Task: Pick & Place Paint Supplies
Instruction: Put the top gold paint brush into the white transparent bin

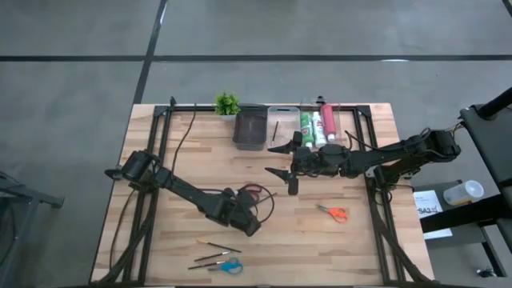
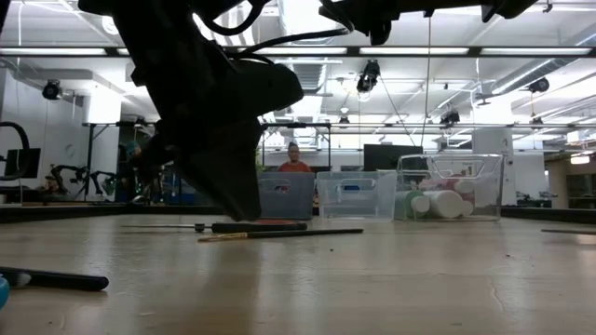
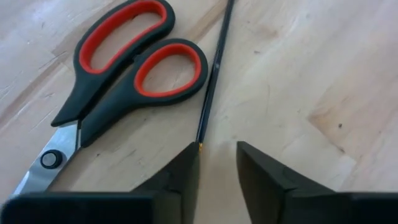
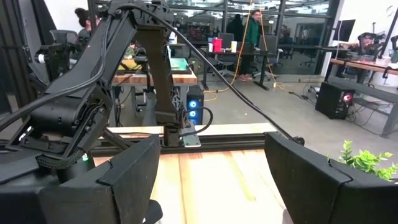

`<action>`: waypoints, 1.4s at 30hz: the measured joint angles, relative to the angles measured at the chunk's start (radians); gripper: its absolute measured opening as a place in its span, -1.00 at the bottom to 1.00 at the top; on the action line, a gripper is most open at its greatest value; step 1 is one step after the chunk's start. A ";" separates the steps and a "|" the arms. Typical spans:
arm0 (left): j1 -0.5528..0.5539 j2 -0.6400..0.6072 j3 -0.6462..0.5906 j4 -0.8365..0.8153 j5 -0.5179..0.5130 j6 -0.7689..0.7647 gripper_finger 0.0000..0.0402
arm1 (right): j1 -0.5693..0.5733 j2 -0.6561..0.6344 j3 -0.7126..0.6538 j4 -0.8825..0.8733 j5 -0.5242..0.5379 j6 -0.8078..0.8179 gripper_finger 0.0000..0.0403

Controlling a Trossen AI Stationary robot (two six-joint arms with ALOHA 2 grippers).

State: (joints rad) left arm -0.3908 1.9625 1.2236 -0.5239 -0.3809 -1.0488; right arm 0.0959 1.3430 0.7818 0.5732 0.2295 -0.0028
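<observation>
Left gripper (image 3: 217,165) sits low over the table (image 1: 352,248) w/ fingers parted a little, nothing between them; a thin dark brush (image 3: 214,71) lies on the wood right off the fingertips, red-handled scissors (image 3: 118,68) flat just beside it. Looks like a just-missed or just-let-go grasp, can't tell which.

Going left to right in the high view: near the front edge, left of centre, two or three more brushes (image 1: 216,252) and blue-handled scissors (image 1: 230,266) lie loose, not yet moved. Back centre-left, small potted plant (image 1: 227,102), not part of the job. Next to it a dark bin (image 1: 250,128), contents hard to read. Then a clear bin (image 1: 280,120) w/ one slim dark item in it, prob. a brush. Right of that, another clear bin holds the paint tubes (image 1: 318,126), green, white and pinkish-red, so that part looks done.

Right gripper (image 1: 280,160) hangs above mid-table near the bins, fingers spread wide, empty. Orange-handled scissors (image 1: 332,212) lie loose on the wood, front-right of it.

Judgement: roughly halfway. Tubes are binned; three scissors and most brushes are left.
</observation>
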 joint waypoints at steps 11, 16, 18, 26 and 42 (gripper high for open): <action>0.000 0.000 0.000 -0.047 0.042 0.076 -0.22 | 0.000 0.000 0.000 0.000 0.000 0.000 0.43; 0.004 0.010 0.001 -0.049 0.042 0.092 -0.22 | 0.000 0.000 0.000 0.000 0.000 0.001 0.43; 0.009 0.031 0.001 -0.045 0.052 0.092 -0.22 | 0.000 0.000 0.000 0.000 0.000 0.001 0.43; 0.027 0.055 0.006 -0.046 0.082 0.094 -0.22 | 0.000 0.000 0.000 0.000 0.000 0.002 0.43; 0.028 0.058 0.004 -0.041 0.072 0.109 -0.62 | 0.000 0.000 0.000 0.000 0.000 0.001 0.43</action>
State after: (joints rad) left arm -0.3630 2.0205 1.2274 -0.5652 -0.3092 -0.9394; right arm 0.0958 1.3426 0.7815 0.5732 0.2295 -0.0015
